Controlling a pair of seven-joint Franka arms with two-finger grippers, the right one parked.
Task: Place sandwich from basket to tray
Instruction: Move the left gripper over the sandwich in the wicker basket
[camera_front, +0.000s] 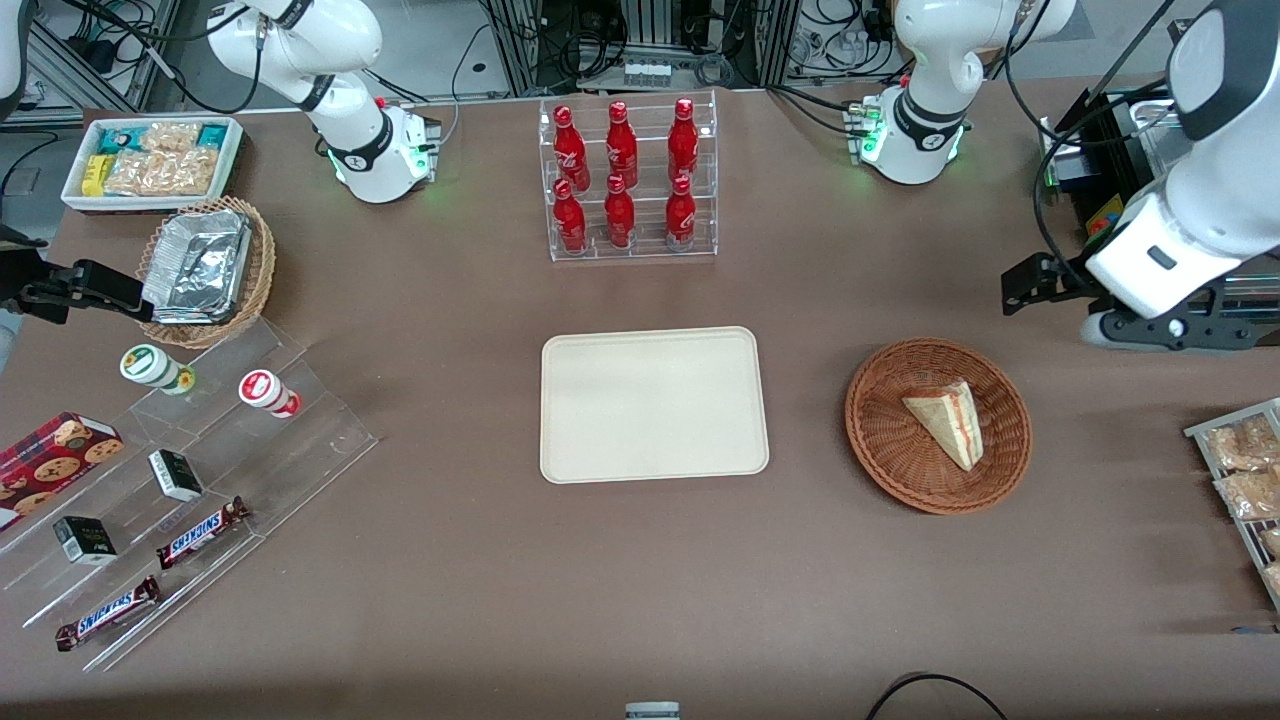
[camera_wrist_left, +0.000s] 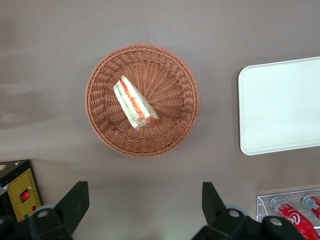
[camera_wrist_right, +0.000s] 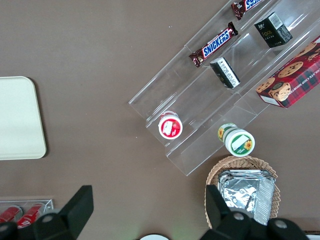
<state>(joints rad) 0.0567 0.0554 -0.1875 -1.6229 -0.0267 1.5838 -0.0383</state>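
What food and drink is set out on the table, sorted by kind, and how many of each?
Red bottles: 6
Snickers bars: 2
Sandwich, in the basket: 1
Cookie box: 1
Small dark boxes: 2
Lidded cups: 2
Total: 14
The tray holds nothing; the claw hangs open above the table.

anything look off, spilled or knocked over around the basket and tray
Nothing stands out. The sandwich lies intact in the basket, the tray sits bare and flat beside it, and the gripper hangs open above the table, clear of the basket.
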